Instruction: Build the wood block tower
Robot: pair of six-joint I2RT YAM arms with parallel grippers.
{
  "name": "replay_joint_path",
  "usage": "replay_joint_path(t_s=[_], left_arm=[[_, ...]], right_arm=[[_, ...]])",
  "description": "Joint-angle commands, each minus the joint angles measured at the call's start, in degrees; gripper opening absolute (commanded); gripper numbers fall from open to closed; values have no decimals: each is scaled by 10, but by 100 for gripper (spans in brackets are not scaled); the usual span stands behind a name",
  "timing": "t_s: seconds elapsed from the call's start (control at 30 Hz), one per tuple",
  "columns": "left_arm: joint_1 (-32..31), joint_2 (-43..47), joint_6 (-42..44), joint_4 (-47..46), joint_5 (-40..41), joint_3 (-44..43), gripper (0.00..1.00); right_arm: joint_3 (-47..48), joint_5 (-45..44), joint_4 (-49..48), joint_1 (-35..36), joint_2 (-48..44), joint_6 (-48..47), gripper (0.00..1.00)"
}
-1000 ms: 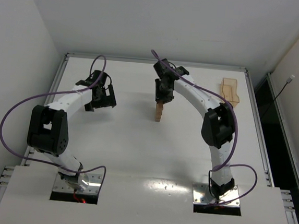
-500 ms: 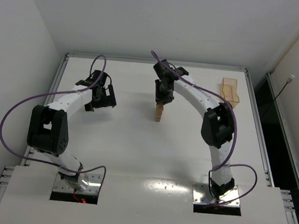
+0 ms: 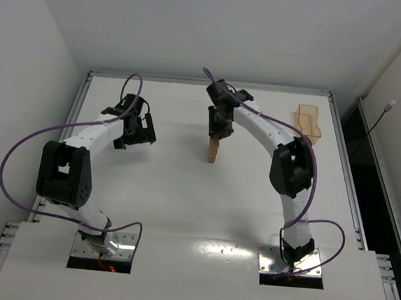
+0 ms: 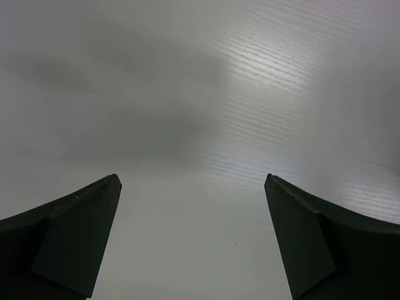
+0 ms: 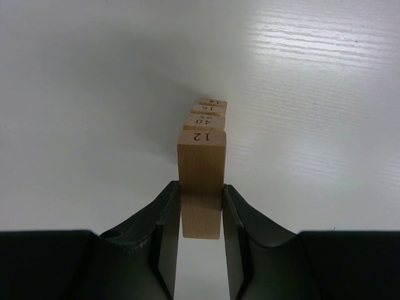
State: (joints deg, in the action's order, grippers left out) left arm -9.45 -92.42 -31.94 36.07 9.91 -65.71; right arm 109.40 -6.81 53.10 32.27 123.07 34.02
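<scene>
The wood block tower [image 3: 213,151] stands as a narrow column of light-tan blocks at the table's middle back. In the right wrist view I look down along it: block ends marked 40, 16 and 14 [image 5: 206,112] show below the top block marked 12 [image 5: 201,162]. My right gripper [image 5: 200,185] is shut on that top block, one finger against each side; it also shows in the top view [image 3: 218,129] directly above the tower. My left gripper [image 3: 135,132] is open and empty over bare table, well left of the tower; its fingers [image 4: 81,237] stand wide apart.
A shallow translucent tan tray [image 3: 308,121] sits at the back right corner. The white table [image 3: 181,204] has a raised metal rim; walls close in at left, back and right.
</scene>
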Motion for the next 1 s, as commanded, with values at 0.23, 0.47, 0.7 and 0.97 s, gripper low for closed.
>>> replay_joint_path(t_s=[0.23,0.47,0.7,0.97], left_arm=[[-5,-5,5,-11,2,1,100],[-5,-10,5,-11,2,1,100],[-5,-15,5,-11,2,-4,100],[-5,7,5,-6,9,-10,100]], right_arm=[[0,7,-15,-3,10,-5,24],[0,23,-15,-3,10,-11,49],[0,23,-15,-3,10,-21,78],[-43,18,-90,-14,-64,-83,85]])
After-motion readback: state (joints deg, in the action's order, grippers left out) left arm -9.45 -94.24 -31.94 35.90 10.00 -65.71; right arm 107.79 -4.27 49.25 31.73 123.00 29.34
